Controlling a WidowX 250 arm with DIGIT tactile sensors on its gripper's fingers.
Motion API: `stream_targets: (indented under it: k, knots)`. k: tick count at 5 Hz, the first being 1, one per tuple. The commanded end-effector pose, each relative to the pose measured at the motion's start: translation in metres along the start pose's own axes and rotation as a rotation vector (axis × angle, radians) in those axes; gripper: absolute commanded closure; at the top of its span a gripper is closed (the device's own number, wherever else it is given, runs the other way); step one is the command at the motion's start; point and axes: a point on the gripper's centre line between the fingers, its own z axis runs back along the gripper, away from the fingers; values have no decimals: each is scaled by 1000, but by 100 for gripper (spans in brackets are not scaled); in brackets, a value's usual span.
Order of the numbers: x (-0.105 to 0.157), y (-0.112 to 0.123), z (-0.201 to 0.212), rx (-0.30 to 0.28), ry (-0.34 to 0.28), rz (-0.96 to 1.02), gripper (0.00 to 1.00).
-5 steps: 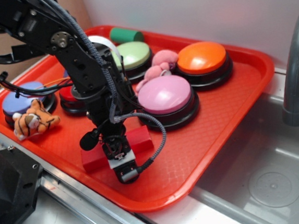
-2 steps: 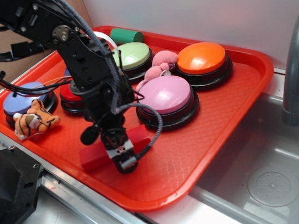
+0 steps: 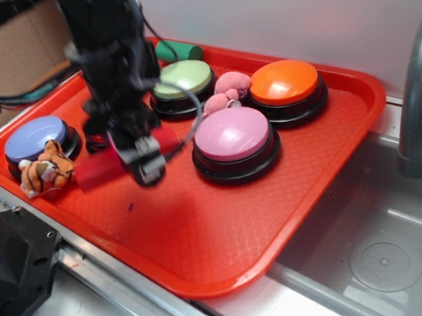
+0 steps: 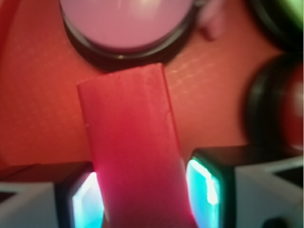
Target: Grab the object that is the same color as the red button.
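Your gripper (image 3: 146, 155) was clamped on the red block (image 4: 135, 152), one pad (image 4: 85, 199) pressed against each long side in the wrist view. In the exterior view the block (image 3: 98, 172) sat left of centre, raised off the red tray (image 3: 225, 231) and blurred, with its free end close to the tiger toy (image 3: 44, 172). The arm hid most of the red button (image 3: 97, 142) at the left of the frame; in the wrist view a dark-rimmed red dome (image 4: 289, 109) showed at the right edge. The pink button (image 3: 233, 137) lay just right of your gripper, the orange button (image 3: 286, 81) further toward the upper right.
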Motion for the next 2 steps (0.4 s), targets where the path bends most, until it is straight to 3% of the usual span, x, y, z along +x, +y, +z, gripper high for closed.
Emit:
stream_targets:
  k: [1, 2]
  knots:
    - [-3, 30, 94, 49, -103, 239, 100]
    - [-8, 38, 109, -34, -188, 342, 100]
